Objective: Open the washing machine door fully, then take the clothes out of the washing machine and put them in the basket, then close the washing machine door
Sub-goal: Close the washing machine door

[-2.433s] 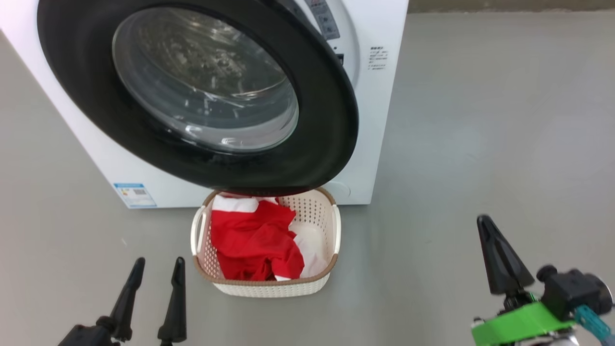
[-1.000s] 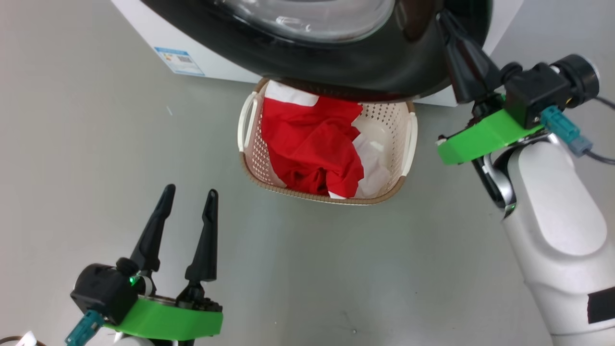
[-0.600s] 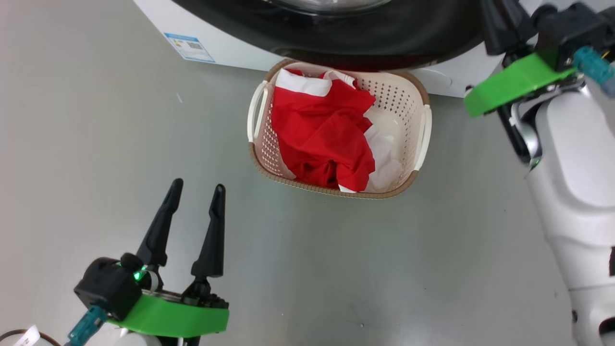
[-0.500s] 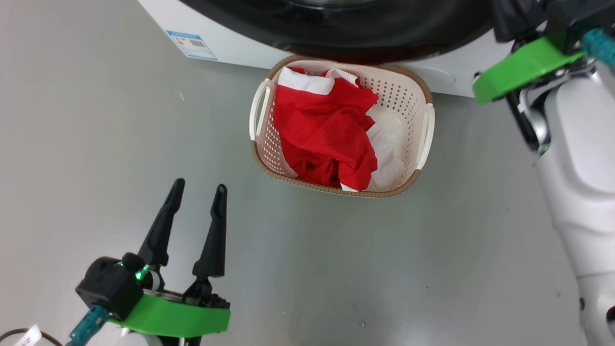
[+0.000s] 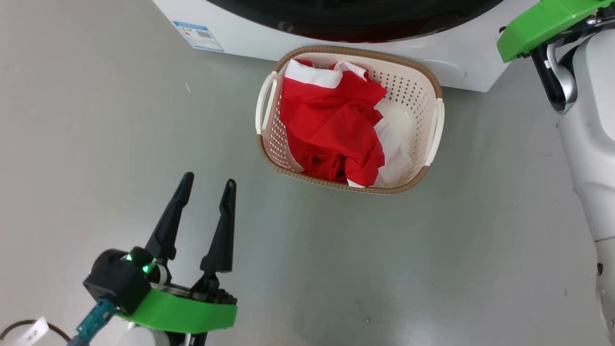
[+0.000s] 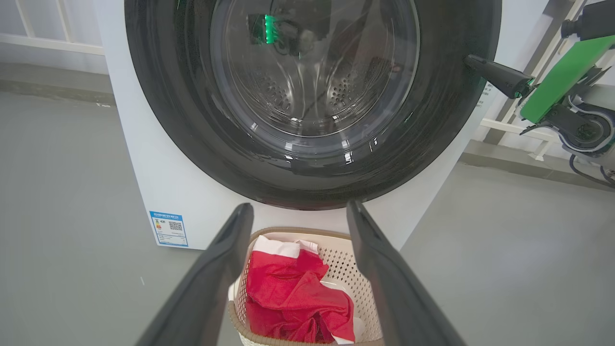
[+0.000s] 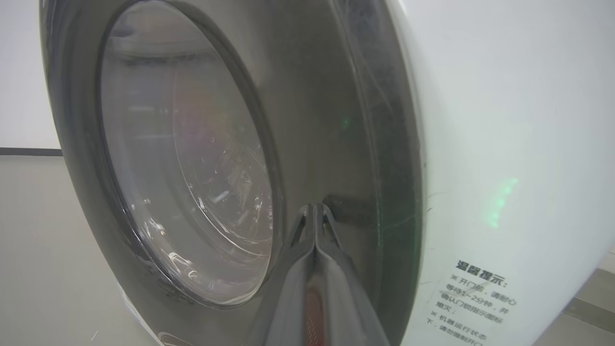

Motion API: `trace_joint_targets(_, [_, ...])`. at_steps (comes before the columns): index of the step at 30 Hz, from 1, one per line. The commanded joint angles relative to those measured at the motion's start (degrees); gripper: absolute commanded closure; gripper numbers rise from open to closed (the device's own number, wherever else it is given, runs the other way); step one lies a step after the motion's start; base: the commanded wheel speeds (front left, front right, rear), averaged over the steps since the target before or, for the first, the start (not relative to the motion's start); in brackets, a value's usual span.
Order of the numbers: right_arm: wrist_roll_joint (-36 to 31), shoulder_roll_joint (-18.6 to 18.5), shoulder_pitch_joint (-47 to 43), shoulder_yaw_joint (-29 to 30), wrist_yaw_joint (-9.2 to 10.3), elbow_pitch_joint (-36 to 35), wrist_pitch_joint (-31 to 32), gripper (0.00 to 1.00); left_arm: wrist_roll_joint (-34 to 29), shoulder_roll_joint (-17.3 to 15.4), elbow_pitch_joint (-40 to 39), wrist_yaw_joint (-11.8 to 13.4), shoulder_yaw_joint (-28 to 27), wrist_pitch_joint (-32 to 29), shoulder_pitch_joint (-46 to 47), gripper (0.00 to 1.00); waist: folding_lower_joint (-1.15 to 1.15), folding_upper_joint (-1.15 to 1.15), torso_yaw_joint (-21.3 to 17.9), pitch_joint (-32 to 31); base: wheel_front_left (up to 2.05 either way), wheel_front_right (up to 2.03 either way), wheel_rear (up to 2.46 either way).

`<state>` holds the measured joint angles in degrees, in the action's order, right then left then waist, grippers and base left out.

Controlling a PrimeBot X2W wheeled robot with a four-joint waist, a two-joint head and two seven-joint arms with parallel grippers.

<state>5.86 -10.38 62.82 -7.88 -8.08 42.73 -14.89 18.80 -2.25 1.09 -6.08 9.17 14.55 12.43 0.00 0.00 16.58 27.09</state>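
Closing the door: we judge this is the step in hand, since the clothes [image 5: 331, 125] lie in the basket [image 5: 355, 190], on the floor [image 5: 432, 264] just before the washing machine [image 5: 475, 53].
Door: the washing machine door [image 6: 202, 144] stands close against the front; latched or not, we cannot tell.
Right tool [image 7: 314, 206]: fingers pressed together, holding nothing, tip at the black rim [image 7: 365, 144].
Left tool [image 5: 209, 179]: spread wide, empty, above the floor, apart from the basket.
Handling: the door is stiff and probably heavy, and its glossy rim is slippery; we would push flat on the rim near the free edge, not on the glass bowl [image 6: 312, 72].
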Motion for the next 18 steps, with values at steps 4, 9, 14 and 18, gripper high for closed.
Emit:
trace_joint_targets(4, [-0.5,0.9,2.3,0.4,0.59,-1.5,-0.1,1.00,-0.1,-0.6,-0.9,0.2,-2.1,0.4,1.0,0.00,0.00,0.00,-0.5,-0.1,0.00,0.00,0.00])
trace_joint_targets(9, [0.0,1.9,0.4,-0.9,0.59,-2.5,-0.1,1.00,0.1,-0.6,-0.7,0.3,-2.0,0.4,1.2,0.00,0.00,0.00,-1.4,-0.7,0.00,0.00,0.00])
trace_joint_targets(14, [1.8,2.9,-3.1,-1.2,0.59,-4.5,-0.1,1.00,-0.5,-0.6,0.2,0.5,-1.8,0.4,1.1,0.00,0.00,0.00,-2.4,-1.9,0.00,0.00,0.00])
trace_joint_targets(18, [2.6,4.1,-7.3,-2.6,0.59,-7.2,-0.1,0.54,-0.4,-0.6,0.2,0.7,-1.6,0.4,1.1,0.00,0.00,0.00,-3.3,-2.9,0.00,0.00,0.00])
